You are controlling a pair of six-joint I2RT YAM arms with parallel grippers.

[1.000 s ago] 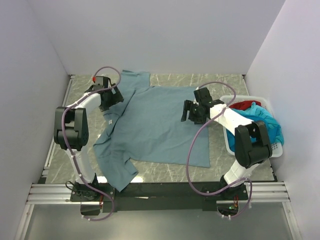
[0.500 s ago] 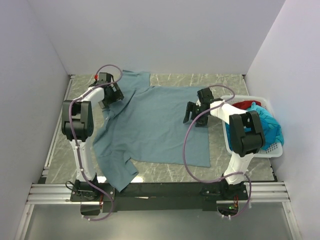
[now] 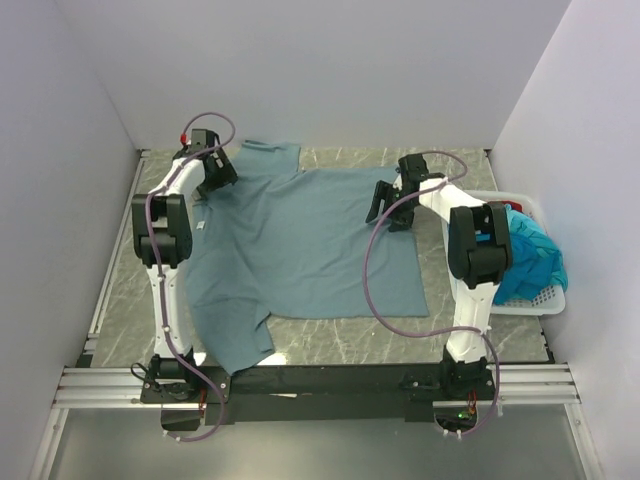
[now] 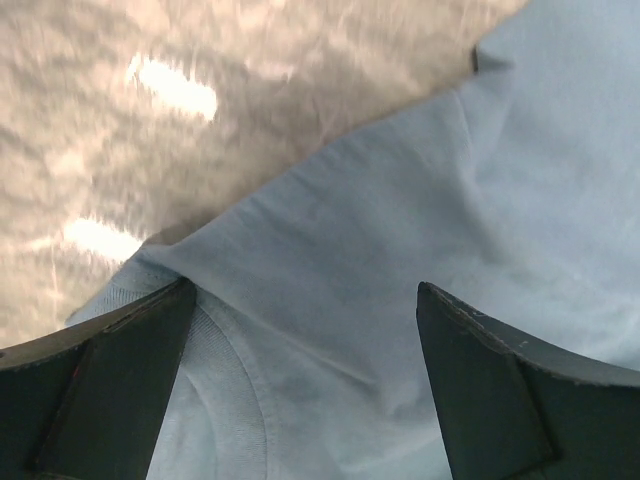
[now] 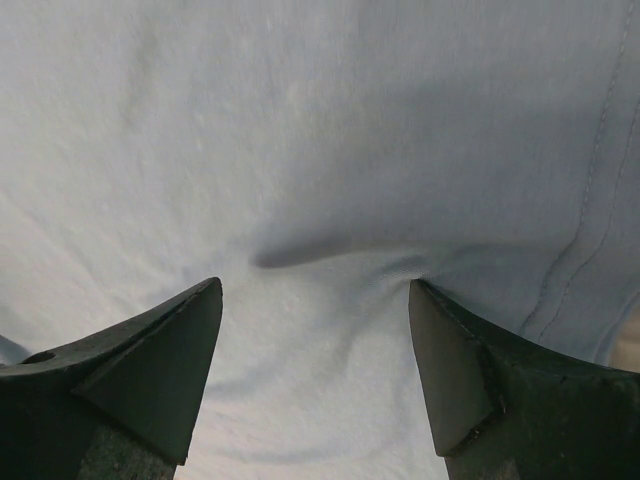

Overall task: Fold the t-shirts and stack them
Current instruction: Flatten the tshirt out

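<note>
Shirt (image 3: 310,245) lies collar-left, hem-right; L gripper (image 3: 215,173) & R gripper (image 3: 393,205), jaws wide open, empty, pressed on its far part, pushing it away.

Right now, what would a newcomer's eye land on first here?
The big grey-blue t-shirt spread across the middle of the table. Both tools are open and pressed on its far part: the left tool at the far-left corner, the right tool near the far-right side. At the table's right edge, a white basket holds a bunched turquoise shirt.
</note>
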